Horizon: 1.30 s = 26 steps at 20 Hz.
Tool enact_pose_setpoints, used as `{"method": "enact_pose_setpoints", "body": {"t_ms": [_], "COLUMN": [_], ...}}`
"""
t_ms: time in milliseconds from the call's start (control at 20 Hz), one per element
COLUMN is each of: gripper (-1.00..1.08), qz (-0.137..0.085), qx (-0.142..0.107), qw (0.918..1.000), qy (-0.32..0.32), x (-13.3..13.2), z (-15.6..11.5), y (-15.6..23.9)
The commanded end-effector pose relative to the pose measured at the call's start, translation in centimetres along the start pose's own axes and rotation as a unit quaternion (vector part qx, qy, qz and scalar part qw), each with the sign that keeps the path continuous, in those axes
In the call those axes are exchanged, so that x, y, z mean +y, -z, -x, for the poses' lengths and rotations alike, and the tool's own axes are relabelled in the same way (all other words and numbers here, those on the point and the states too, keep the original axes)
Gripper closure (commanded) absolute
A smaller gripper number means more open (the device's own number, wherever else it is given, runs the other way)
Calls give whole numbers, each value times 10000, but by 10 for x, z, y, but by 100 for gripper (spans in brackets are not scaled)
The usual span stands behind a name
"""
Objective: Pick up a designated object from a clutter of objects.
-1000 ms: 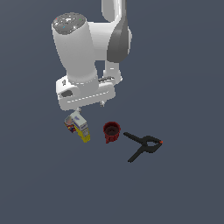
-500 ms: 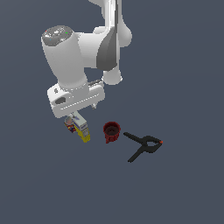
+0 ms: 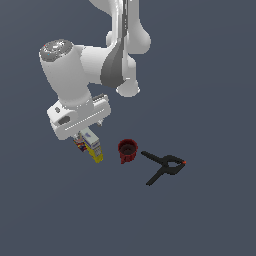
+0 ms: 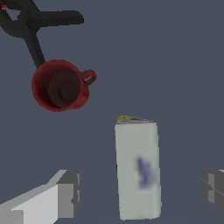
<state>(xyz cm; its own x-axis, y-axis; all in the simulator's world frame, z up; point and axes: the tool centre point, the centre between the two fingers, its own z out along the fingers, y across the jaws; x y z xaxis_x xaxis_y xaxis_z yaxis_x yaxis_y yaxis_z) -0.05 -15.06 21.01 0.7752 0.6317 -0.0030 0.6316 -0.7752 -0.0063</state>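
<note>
Directly beneath the gripper [image 4: 138, 190]: tall rectangular carton [image 4: 138, 168], yellow lower body, white top panel with blue print. It sits between the two grey fingertips [image 4: 70, 192], with clear gaps on both sides; no contact visible. Jaws spread wide, nothing held.

Step in hand, by judgement: final descent over the carton ahead of the grasp. Done well, the fingers straddle the carton's narrow faces evenly, go down far enough to grip the body rather than the top edge, and close only once centred, since an off-centre pinch would likely tip or twist a tall box.

Arm pose, exterior view: white Panda arm folded over the cluster, hand pointing downward, its body just above the carton [image 3: 93, 146] and leaving most of its white top in view.

Beyond the gripper, past the carton: small red cup with handle [image 4: 60, 86], upright, open mouth, apart from the carton. Farther again: black spring clamp with orange tip [image 3: 165, 166], lying flat beside the cup.

Close against the carton: small multicoloured object [image 3: 79, 143], mostly hidden under the hand; contact cannot be judged.
</note>
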Motion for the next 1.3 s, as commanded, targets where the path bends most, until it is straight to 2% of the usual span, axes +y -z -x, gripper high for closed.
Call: {"method": "enact_pose_setpoints", "body": {"t_ms": [0, 650, 1250], "gripper": [-92, -92, -92], "qz": [14, 30, 33], "qx": [7, 13, 13], "qw": [9999, 9995, 9994], "qy": [140, 319, 335], "x": [4, 9, 9], "z": [3, 9, 9], "y": [-3, -11, -55]}}
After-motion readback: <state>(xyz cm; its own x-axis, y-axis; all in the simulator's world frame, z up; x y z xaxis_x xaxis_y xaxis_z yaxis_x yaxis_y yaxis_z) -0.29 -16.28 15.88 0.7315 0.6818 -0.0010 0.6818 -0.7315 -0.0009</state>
